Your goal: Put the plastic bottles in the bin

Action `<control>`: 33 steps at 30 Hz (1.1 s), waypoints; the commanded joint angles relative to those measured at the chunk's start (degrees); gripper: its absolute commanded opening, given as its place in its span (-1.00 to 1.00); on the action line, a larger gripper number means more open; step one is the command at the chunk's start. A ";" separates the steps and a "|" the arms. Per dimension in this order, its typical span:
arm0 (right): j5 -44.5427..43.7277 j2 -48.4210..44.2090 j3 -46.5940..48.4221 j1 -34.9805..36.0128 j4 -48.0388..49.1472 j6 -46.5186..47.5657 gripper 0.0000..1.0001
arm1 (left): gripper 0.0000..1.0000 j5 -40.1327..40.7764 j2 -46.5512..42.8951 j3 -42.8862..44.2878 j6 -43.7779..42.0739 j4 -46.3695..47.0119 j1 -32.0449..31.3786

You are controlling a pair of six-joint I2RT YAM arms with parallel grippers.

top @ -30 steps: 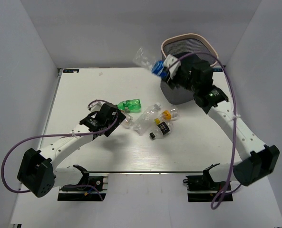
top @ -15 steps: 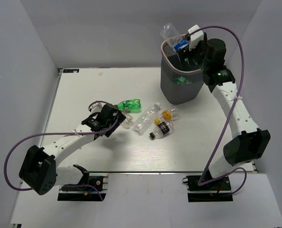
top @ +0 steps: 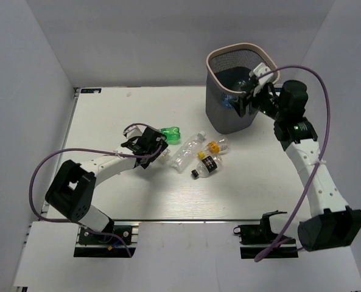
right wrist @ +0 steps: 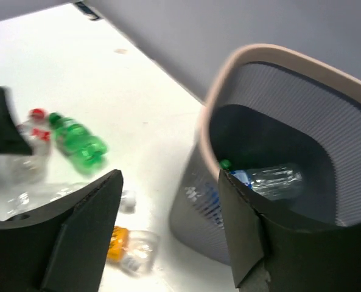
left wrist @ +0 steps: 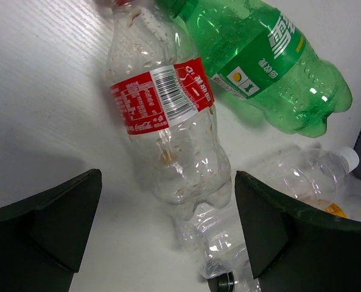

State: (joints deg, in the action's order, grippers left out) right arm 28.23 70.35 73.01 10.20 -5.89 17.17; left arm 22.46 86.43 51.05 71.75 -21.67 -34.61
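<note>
The bin stands at the back right. A clear bottle with a blue label and a green-capped one lie inside it. My right gripper is open and empty at the bin's right rim. On the table lie a green bottle, a clear bottle, a yellow-labelled bottle and a black-labelled bottle. My left gripper is open, its jaws either side of the base of a red-labelled clear bottle, next to the green bottle.
A black-capped bottle neck and another clear bottle lie just beyond the red-labelled one. The bottles cluster mid-table between the two arms. White walls close in the table on the left, back and right.
My right gripper let the blue-labelled bottle go into the bin and drew back to the bin's right side. My left gripper moved a little right, up to the red-labelled bottle.
</note>
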 commanded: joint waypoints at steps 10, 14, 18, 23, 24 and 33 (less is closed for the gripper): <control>26.94 -10.84 -13.77 0.00 -12.19 13.14 -0.18 | 0.22 -2.24 12.36 8.37 -1.60 3.74 1.30; 31.18 -11.37 -15.61 0.17 -20.46 23.32 0.29 | -0.21 -2.24 9.83 6.62 -3.19 3.13 1.30; 31.80 -11.55 -18.59 0.09 -26.17 34.05 0.67 | -0.50 -3.46 0.18 3.46 -9.33 3.13 -0.45; 29.87 -10.14 -22.47 0.00 -29.25 43.88 0.71 | -0.79 -7.43 -15.92 0.90 -17.05 1.98 -1.51; 29.95 -8.84 -23.26 0.26 -30.74 47.40 0.73 | -0.82 -7.95 -18.21 0.90 -18.90 3.29 -1.51; 25.83 -2.59 -27.57 1.31 -34.81 63.42 0.73 | -0.82 -22.78 -5.54 28.44 -40.70 21.48 -1.51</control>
State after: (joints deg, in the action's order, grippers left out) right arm 55.20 66.72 46.46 10.70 -39.38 73.36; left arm 9.08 71.99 69.25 41.10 -9.65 -36.07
